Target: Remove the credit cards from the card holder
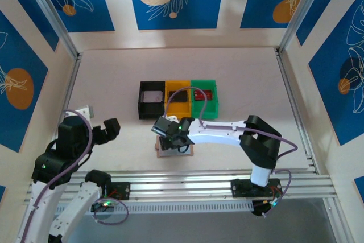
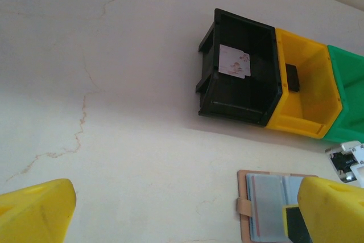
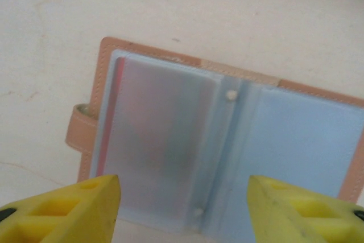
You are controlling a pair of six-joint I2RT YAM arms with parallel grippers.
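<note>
Right pincer (image 3: 183, 200), released, hovers over the open holder (image 3: 273, 135); left pincer (image 2: 185, 214) is released too, well apart. Next, probably: nip the red card (image 3: 106, 132) edge and slide it out.

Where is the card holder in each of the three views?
Top external: card holder lower centre, nearer than black bin.
Left wrist: card holder bottom right, below black bin.
Right wrist: card holder centre, opened flat.
Shared landmark: its snap tab, left edge, both wrist views.

card holder (image 3: 227, 140): tan leather-like cover, matt, stitched edge
pocket panels (image 3: 159, 129): frosted translucent plastic, smooth, faint sheen
bins (image 2: 296, 120): hard smooth plastic
table (image 2: 114, 112): matt, pale, hairline cracks
</note>
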